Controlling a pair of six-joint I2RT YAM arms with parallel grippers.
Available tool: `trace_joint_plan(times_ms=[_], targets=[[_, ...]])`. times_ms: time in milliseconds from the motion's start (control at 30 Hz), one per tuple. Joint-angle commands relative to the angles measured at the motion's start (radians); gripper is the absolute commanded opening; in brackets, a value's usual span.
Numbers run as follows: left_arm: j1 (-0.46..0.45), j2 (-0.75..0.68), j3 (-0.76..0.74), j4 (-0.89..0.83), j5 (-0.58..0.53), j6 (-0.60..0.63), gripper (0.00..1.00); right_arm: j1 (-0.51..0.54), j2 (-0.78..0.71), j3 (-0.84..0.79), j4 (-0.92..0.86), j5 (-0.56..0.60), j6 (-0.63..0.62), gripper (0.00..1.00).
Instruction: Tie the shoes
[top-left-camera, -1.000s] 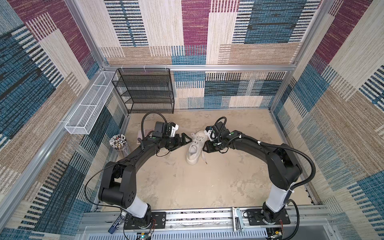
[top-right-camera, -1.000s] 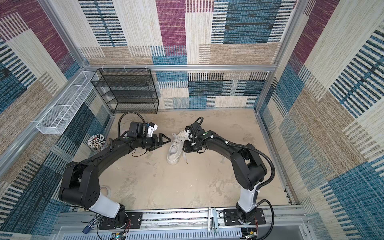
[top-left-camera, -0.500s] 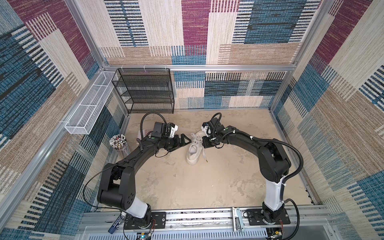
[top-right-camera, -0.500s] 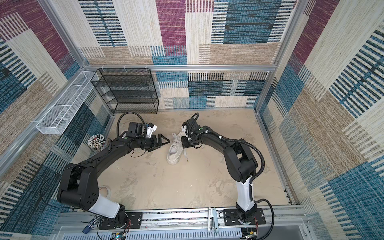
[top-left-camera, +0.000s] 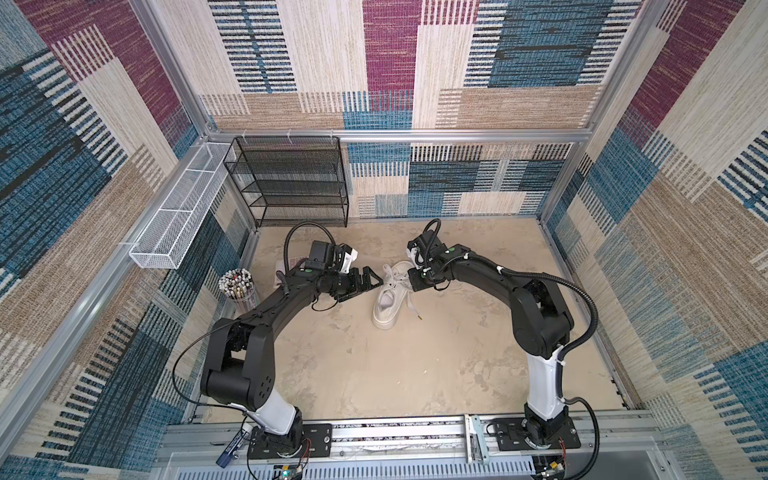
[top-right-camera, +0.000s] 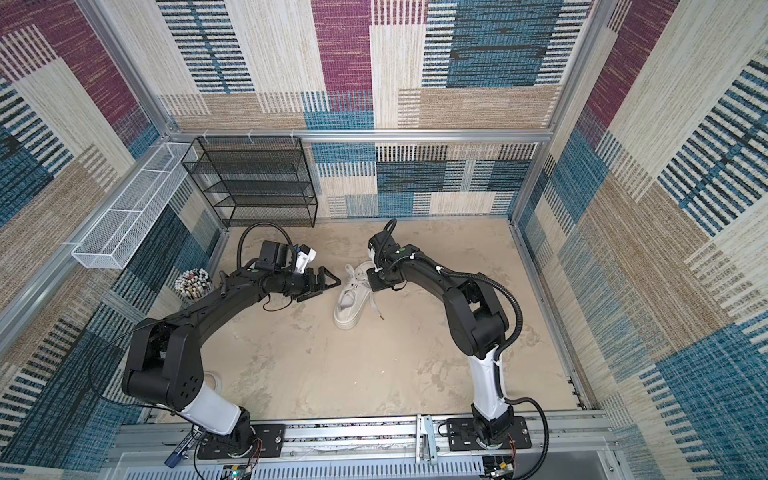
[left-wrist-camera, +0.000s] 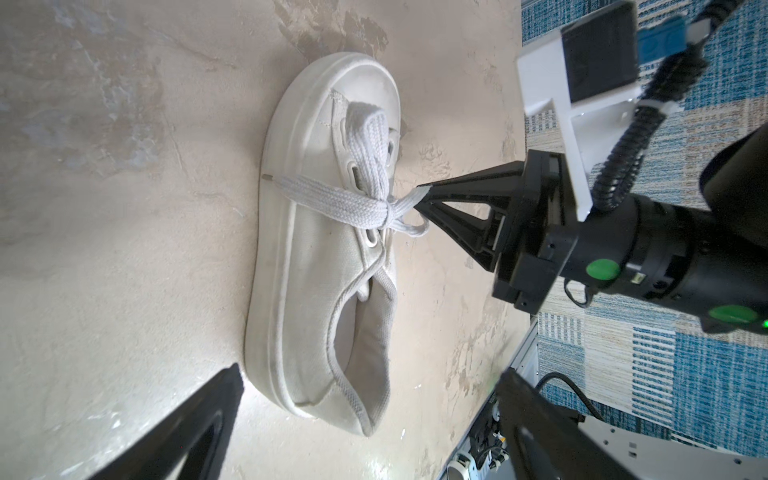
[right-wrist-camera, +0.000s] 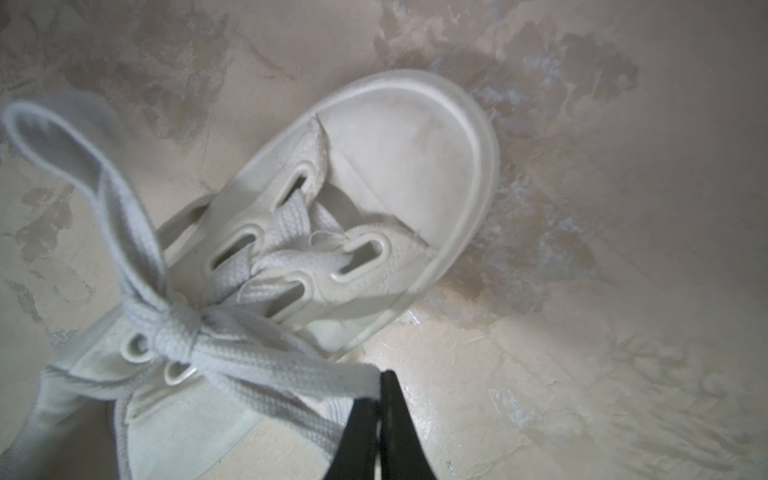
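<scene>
I see a white sneaker (top-left-camera: 388, 301) with off-white laces (left-wrist-camera: 345, 199) on a mottled beige table (top-left-camera: 374, 374). The walls (top-left-camera: 390, 50) are patchwork blue, magenta and tan; the mesh rack (top-left-camera: 291, 183) is black.

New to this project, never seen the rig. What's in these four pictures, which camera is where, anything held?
Two black robot arms on a rail, each ending in a two-fingered pincer. The two wide pictures come from one overhead stereo camera; the two close-ups come from cameras on the arms' wrists. On the beige tabletop stands one white sneaker, upright on its sole, with a knot in its lace. The right pincer is shut on a strand of that lace beside the knot. The left pincer is open, holds nothing, and hangs beside the sneaker. At the back left: a cup of pens, a black mesh rack, a white wire basket.
</scene>
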Motion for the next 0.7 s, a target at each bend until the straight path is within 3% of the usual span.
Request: trace_joint_plan(times_ms=[0,167,400,567,667], targets=[[0.001,0.002,0.009,-0.001,0.001,0.024,0.99,-0.007,0.015,0.010,0.031,0.018,-0.015,0.07],[0.007,0.028,0.032,0.018,0.016,0.027,0.99,-0.026,0.054,0.074,0.042,0.007,-0.039,0.03],[0.007,0.225,0.284,-0.064,0.078,0.093,0.99,-0.028,0.034,0.035,0.078,-0.099,-0.024,0.02],[-0.005,0.301,0.361,-0.075,0.091,0.128,0.99,-0.028,0.023,0.019,0.081,-0.113,-0.007,0.02],[-0.009,0.326,0.386,-0.093,0.109,0.142,0.90,-0.028,0.017,0.019,0.080,-0.116,-0.006,0.02]])
